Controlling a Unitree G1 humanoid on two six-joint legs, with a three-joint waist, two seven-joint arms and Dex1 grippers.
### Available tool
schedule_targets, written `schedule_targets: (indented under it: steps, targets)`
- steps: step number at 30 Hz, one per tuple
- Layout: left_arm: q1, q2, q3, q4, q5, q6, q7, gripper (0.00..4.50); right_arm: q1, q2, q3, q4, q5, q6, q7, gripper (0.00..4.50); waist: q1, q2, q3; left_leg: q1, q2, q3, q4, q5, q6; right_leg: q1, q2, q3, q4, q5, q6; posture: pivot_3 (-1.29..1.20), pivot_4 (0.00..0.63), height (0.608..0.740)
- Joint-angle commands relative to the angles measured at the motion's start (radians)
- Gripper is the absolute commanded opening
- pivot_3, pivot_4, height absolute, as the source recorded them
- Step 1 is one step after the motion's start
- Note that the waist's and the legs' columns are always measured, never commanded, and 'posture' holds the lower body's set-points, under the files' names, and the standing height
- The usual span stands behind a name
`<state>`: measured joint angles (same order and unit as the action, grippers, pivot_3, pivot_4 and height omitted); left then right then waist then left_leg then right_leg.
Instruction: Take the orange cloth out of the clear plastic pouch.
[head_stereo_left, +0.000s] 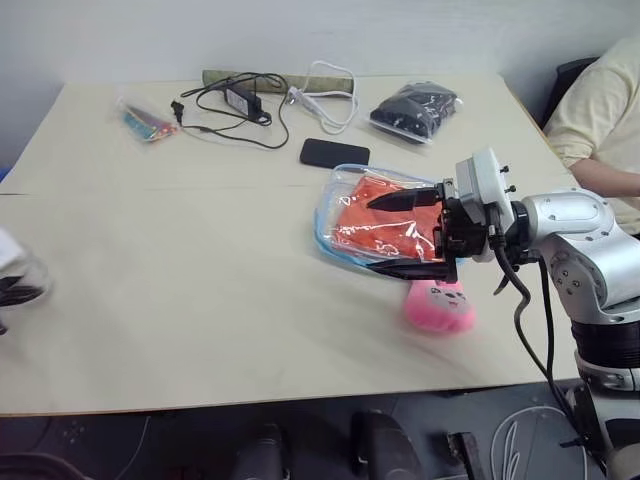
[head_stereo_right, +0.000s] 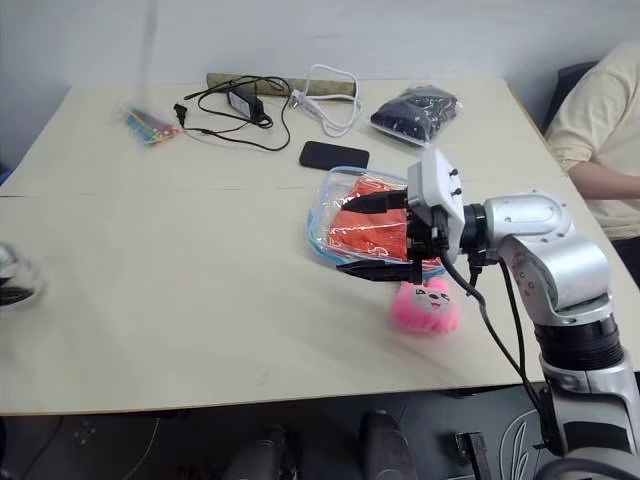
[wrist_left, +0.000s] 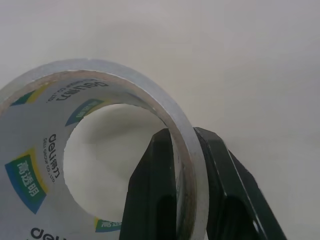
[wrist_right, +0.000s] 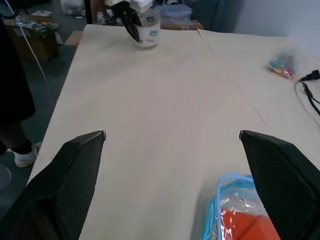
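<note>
Flat clear plastic pouch with light blue trim lies on the pale wooden table, just in front of the black phone. Bright orange cloth is inside the pouch, not yet out. Right gripper hovers over the pouch's near-right part, its two black fingers spread wide, one above the pouch, one at its near edge; nothing gripped. Small pink plush toy sits just in front of the pouch, under the right gripper. Left gripper is well away from the pouch at the table's far left edge, fingers pinching the wall of a roll of clear packing tape with green-blue labels. Beyond the phone: black power adapter with cable, white cable, clear bag of black items. Person in a yellow shirt sits right of the pouch.
</note>
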<state>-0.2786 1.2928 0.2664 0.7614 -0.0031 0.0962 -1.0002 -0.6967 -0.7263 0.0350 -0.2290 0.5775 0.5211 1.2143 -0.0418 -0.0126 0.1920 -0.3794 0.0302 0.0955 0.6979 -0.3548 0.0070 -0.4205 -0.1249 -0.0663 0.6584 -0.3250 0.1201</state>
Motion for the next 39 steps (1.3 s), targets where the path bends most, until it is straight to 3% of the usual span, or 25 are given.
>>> schedule_targets:
  steps: [1,4,17,18,23,26,30,32,39]
  targets:
    - [0.071,0.01,0.112,0.005,-0.048,-0.015,0.061,0.29,-0.012,0.018,0.006,-0.003,-0.002,-0.031,0.009,4.5,0.012,-0.001,-0.001,0.0,-0.001,0.0,0.0,0.0,0.0,0.0,-0.002,-0.002,0.0,0.0,0.0,0.0,0.15,0.74]
    - [0.116,-0.016,0.149,0.008,-0.062,0.002,0.118,0.29,-0.021,0.031,0.021,0.01,-0.002,-0.037,0.025,4.5,0.018,-0.004,-0.002,0.0,-0.002,0.0,0.001,-0.001,0.001,0.001,-0.006,-0.01,0.001,0.0,0.0,0.0,0.15,0.74]
    - [0.329,-0.002,0.349,-0.184,-0.124,0.106,0.098,4.34,-0.048,0.036,0.02,0.052,-0.004,-0.04,0.039,4.5,0.009,-0.008,-0.004,0.0,-0.001,0.001,0.0,-0.002,0.001,0.001,-0.007,-0.018,-0.001,0.0,0.0,0.0,0.15,0.74]
    - [0.335,0.007,0.383,-0.223,-0.142,0.123,0.069,4.49,-0.045,0.032,0.017,0.052,-0.005,-0.038,0.038,4.5,0.009,-0.008,-0.004,0.0,-0.001,0.001,0.0,-0.002,0.001,0.001,-0.007,-0.018,-0.001,0.0,0.0,0.0,0.15,0.74]
    - [0.347,0.078,0.587,-0.522,-0.339,0.384,-0.291,4.49,-0.028,0.012,-0.007,0.05,-0.009,-0.031,0.018,4.5,0.016,-0.013,-0.004,-0.001,-0.001,-0.001,0.001,-0.002,0.001,0.002,-0.007,-0.02,-0.002,0.001,-0.001,0.0,0.15,0.74]
    - [0.325,0.102,0.592,-0.694,-0.426,0.464,-0.393,4.49,0.001,-0.005,-0.017,0.039,-0.02,-0.037,0.002,4.5,0.014,-0.011,-0.003,0.0,-0.002,-0.001,0.001,-0.002,0.002,0.004,-0.008,-0.021,-0.005,0.001,-0.002,0.0,0.15,0.74]
    - [0.2,0.097,0.42,-0.927,-0.585,0.504,-0.366,4.49,0.052,-0.026,-0.017,0.003,-0.054,-0.044,-0.038,4.5,0.014,-0.009,-0.002,0.0,-0.001,-0.001,-0.001,-0.002,0.001,0.004,-0.006,-0.021,-0.005,0.001,-0.002,0.0,0.15,0.74]
    - [0.076,0.068,0.232,-1.042,-0.624,0.481,-0.318,4.49,0.07,-0.028,0.006,-0.028,-0.105,-0.035,-0.097,4.5,0.014,-0.009,-0.002,0.001,-0.001,-0.001,-0.001,-0.002,0.001,0.004,-0.006,-0.02,-0.004,0.001,-0.002,0.0,0.15,0.74]
    - [-0.152,0.007,-0.061,-1.15,-0.659,0.487,-0.339,4.49,0.071,0.069,0.156,-0.107,-0.288,0.079,-0.354,4.5,0.005,-0.009,-0.002,0.003,0.0,0.002,-0.001,-0.003,-0.001,0.004,-0.001,-0.016,-0.004,0.001,-0.002,0.0,0.15,0.74]
